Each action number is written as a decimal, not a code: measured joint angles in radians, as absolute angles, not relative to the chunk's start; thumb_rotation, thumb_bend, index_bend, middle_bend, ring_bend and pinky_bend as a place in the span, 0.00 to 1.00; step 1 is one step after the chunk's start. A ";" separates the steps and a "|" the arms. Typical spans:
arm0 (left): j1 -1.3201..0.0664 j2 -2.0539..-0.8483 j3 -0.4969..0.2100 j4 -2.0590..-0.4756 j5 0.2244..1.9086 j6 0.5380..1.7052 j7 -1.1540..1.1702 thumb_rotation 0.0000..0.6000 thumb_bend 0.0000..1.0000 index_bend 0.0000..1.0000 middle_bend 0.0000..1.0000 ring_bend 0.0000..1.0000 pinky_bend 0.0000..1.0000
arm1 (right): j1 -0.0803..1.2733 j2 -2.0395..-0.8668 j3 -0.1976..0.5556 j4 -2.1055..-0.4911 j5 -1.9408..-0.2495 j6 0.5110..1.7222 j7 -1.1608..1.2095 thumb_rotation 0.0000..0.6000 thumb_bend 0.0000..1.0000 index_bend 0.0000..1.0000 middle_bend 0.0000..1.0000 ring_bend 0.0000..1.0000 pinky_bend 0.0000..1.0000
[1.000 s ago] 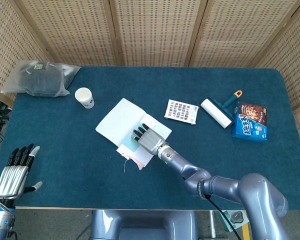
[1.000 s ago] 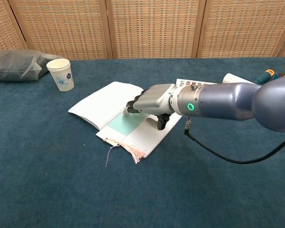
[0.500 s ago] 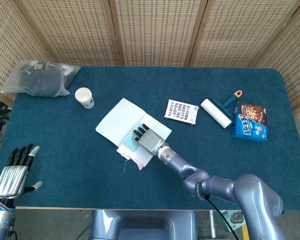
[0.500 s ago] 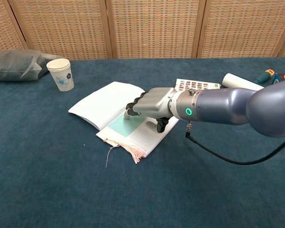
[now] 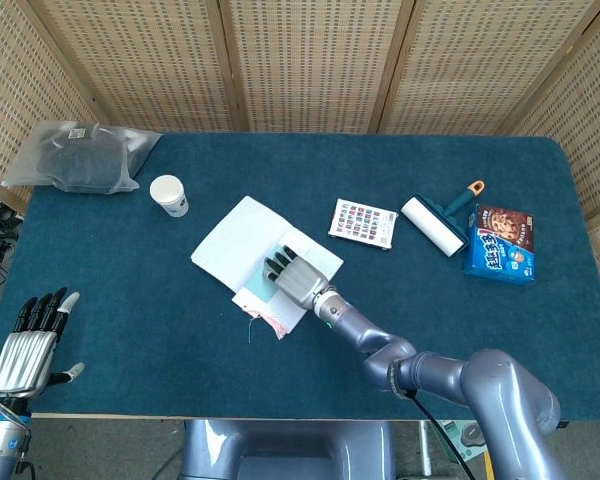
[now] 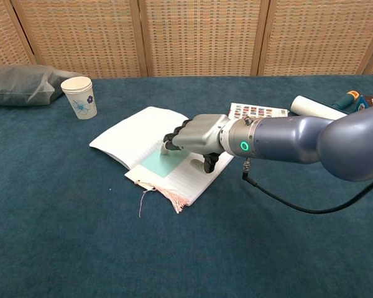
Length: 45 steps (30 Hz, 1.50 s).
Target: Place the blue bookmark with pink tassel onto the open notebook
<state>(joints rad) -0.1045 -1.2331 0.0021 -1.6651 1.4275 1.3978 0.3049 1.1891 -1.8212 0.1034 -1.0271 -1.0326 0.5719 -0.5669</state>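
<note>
The blue bookmark [image 6: 161,163] lies on the open notebook [image 6: 137,136] with its pink tassel [image 6: 174,197] over the near edge, the right robot hand [image 6: 193,135] seemingly pressing it with curled fingers, so placing looks done and lifting clear comes next.

Count: one notebook [image 5: 242,243], one bookmark [image 6: 163,163] (under right hand's fingers [image 6: 172,137]), one cup [image 5: 168,194], one lint roller [image 5: 435,223], one snack box [image 5: 501,244], one card [image 5: 364,222], one bag [image 5: 80,158].

Paper cup [image 5: 168,194] near grey bag [image 5: 82,158]; colour card [image 5: 364,222]; lint roller [image 5: 435,223] beside cookie box [image 5: 500,243]
</note>
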 measured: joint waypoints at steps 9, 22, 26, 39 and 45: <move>-0.106 -1.235 0.001 -1.662 1.421 1.393 0.306 1.00 0.00 0.00 0.00 0.00 0.00 | 1.192 -1.828 0.104 -0.997 -1.045 0.568 -0.553 1.00 0.78 0.15 0.00 0.00 0.00; -0.106 -1.236 0.001 -1.666 1.423 1.398 0.312 1.00 0.00 0.00 0.00 0.00 0.00 | 1.191 -1.829 0.102 -0.980 -1.057 0.567 -0.549 1.00 0.74 0.16 0.00 0.00 0.00; -0.105 -1.234 0.002 -1.668 1.424 1.401 0.313 1.00 0.00 0.00 0.00 0.00 0.00 | 1.191 -1.829 0.103 -0.981 -1.056 0.566 -0.551 1.00 0.74 0.16 0.00 0.00 0.00; -0.106 -1.234 0.005 -1.669 1.428 1.398 0.314 1.00 0.00 0.00 0.00 0.00 0.00 | 1.186 -1.831 0.100 -0.972 -1.038 0.563 -0.565 1.00 0.73 0.16 0.00 0.00 0.00; -0.106 -1.235 0.004 -1.669 1.424 1.398 0.316 1.00 0.00 0.00 0.00 0.00 0.00 | 1.186 -1.836 0.101 -0.977 -1.041 0.565 -0.562 1.00 0.72 0.16 0.00 0.00 0.00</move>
<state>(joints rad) -0.1059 -1.2346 0.0036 -1.6687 1.4239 1.3981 0.3157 1.1858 -1.8359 0.1012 -0.9771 -1.0408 0.5649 -0.5621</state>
